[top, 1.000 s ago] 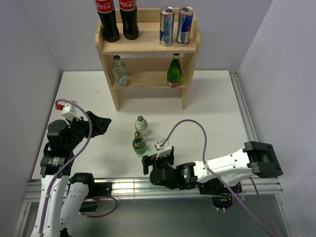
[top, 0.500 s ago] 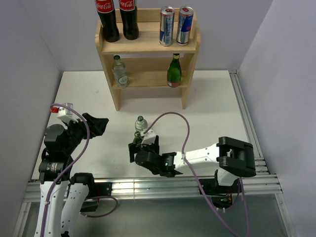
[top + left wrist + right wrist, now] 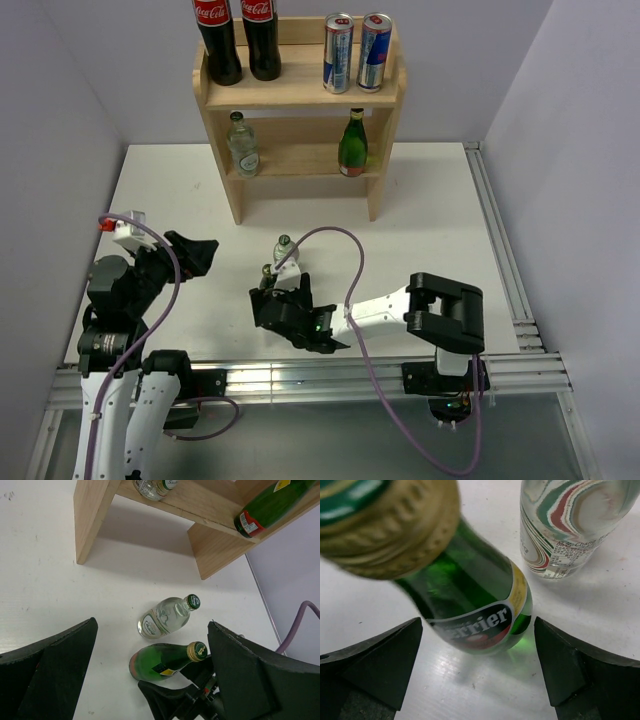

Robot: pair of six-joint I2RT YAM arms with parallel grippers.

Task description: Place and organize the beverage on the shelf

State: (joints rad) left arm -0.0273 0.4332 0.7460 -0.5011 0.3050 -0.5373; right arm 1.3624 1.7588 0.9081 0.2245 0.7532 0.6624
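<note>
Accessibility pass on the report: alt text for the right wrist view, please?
A green glass bottle with a gold cap stands on the white table between the open fingers of the right pincer, which do not touch it. A clear glass bottle with a swirled label stands beside it, at upper right.

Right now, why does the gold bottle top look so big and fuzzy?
Right wrist view: the green bottle has its gold cap almost against the lens, so the cap blurs while the label reads sharp. Left wrist view: the same cap looks small and crisp.
</note>
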